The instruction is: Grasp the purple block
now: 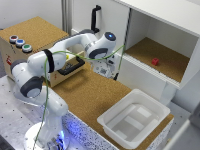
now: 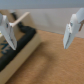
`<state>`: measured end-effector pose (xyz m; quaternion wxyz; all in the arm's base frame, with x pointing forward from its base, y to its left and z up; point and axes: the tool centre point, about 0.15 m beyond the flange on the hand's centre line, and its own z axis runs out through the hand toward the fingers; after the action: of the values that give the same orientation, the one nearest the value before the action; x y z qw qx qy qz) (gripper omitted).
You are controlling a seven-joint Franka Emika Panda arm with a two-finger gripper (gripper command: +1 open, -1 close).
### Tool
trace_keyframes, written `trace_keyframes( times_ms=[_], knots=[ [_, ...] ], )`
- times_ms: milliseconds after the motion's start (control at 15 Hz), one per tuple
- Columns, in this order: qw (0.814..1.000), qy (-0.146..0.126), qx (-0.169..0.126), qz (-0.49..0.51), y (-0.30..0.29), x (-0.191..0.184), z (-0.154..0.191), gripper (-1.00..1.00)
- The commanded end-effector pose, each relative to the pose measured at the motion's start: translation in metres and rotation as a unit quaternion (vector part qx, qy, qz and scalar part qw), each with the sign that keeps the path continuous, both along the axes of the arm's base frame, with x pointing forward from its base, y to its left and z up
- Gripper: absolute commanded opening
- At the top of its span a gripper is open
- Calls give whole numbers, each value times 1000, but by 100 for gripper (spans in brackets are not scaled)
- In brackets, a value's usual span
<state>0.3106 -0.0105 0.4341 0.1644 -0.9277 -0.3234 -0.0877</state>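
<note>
no readable text, labels or numbers anywhere

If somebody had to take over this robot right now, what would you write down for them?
Gripper: open, nothing between its fingers; it sits over the cork surface, near the box with the black handle.
Purple block: not visible in either view, so its place is unknown.
Other things: small red cube in the shelf compartment; white bin at the cork's edge.
Done: no grasp yet.
Left: find the purple block, close on it.
</note>
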Motion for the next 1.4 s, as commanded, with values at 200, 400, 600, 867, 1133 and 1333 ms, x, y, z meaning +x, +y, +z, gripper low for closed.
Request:
trace_keyframes(
  times_ms=[200,400,600,867,1133,1333],
  knots=[
    [963,-43,-81,252,163,-18,37,100],
    [934,-47,-118,333,233,-21,40,100],
    [901,-69,-154,400,288,-30,35,100],
    [865,-96,-152,469,320,-40,13,100],
    [840,-98,-174,504,346,-35,-24,100],
    [856,-126,-188,465,351,-22,-50,100]
  ],
)
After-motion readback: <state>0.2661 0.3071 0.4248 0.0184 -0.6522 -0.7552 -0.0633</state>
